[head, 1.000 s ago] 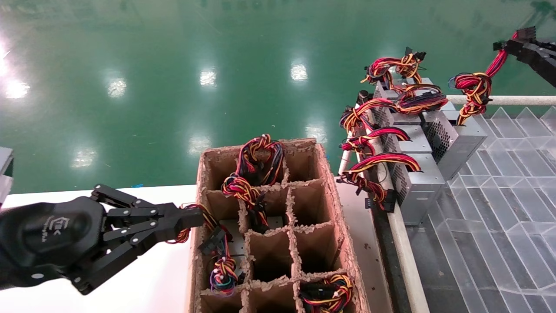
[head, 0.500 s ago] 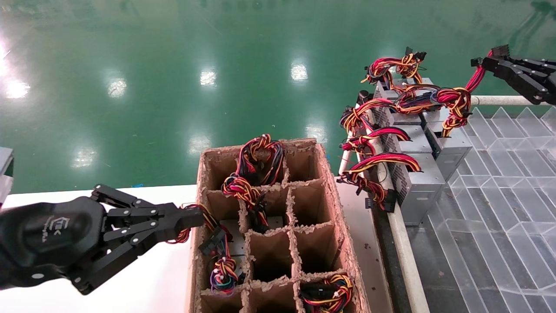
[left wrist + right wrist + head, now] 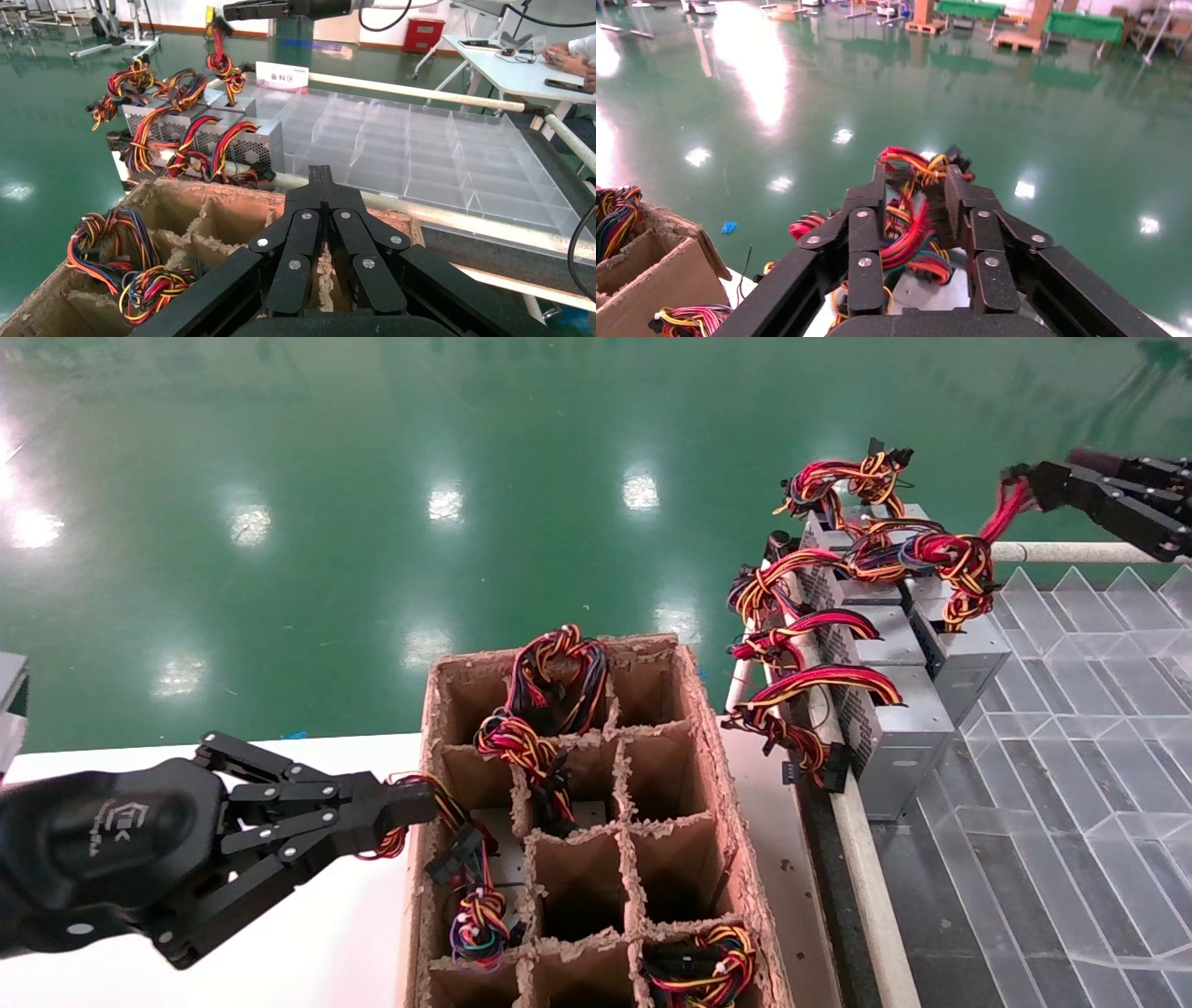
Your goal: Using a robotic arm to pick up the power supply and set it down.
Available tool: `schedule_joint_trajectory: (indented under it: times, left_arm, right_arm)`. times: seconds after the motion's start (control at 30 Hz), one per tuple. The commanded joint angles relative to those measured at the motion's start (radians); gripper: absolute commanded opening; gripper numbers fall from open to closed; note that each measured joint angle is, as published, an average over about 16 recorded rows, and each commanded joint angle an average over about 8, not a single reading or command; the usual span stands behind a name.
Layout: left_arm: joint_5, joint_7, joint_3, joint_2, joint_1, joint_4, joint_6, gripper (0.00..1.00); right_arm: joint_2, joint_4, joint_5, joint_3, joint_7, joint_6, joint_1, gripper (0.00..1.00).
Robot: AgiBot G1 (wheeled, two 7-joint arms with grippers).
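Right tool (image 3: pixel 1034 491) grips the wire bundle (image 3: pixel 959 565) of one power supply (image 3: pixel 964 649); three more sit beside it. Left tool (image 3: pixel 410 808) closed, empty, at carton (image 3: pixel 736 859) edge.

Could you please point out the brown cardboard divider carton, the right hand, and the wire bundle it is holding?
Brown cardboard divider carton (image 3: pixel 694 710): head view, right wall.
Black right hand (image 3: pixel 1043 486): head view, fingertips.
Red, yellow and black wire bundle (image 3: pixel 959 565): head view, knotted middle.

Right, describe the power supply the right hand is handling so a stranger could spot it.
Find the clear plastic tray on the right; a row of silver boxes runs along its left edge. The power supply stands alone beside that row, on its tray side. Only its wire bundle stretches up into the right hand.
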Motion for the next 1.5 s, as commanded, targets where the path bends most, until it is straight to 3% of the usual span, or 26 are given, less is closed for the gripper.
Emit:
schedule_joint_trajectory:
  times: [0.03, 0.37, 1.13, 1.17, 1.4, 1.43, 1.5]
  left_arm:
    - [0.000, 0.000, 0.000, 0.000, 0.000, 0.000, 0.000, 0.00]
    - [0.000, 0.000, 0.000, 0.000, 0.000, 0.000, 0.000, 0.00]
    - [0.000, 0.000, 0.000, 0.000, 0.000, 0.000, 0.000, 0.00]
    - [0.000, 0.000, 0.000, 0.000, 0.000, 0.000, 0.000, 0.07]
    - [0.000, 0.000, 0.000, 0.000, 0.000, 0.000, 0.000, 0.94]
    - [0.000, 0.000, 0.000, 0.000, 0.000, 0.000, 0.000, 1.00]
    - [0.000, 0.000, 0.000, 0.000, 0.000, 0.000, 0.000, 1.00]
  right_arm:
    - [0.003, 0.004, 0.001, 0.001, -0.004, -0.007, 0.002, 1.00]
    - [0.017, 0.059, 0.030, 0.023, -0.038, -0.050, -0.032, 1.00]
    - [0.030, 0.542, 0.113, 0.097, 0.158, -0.076, -0.310, 1.00]
    - [0.031, 0.564, 0.117, 0.100, 0.167, -0.078, -0.323, 1.00]
    - [0.035, 0.714, 0.143, 0.124, 0.228, -0.086, -0.409, 1.00]
    - [0.036, 0.735, 0.147, 0.127, 0.236, -0.087, -0.421, 1.00]
    - [0.037, 0.778, 0.155, 0.134, 0.254, -0.090, -0.446, 1.00]
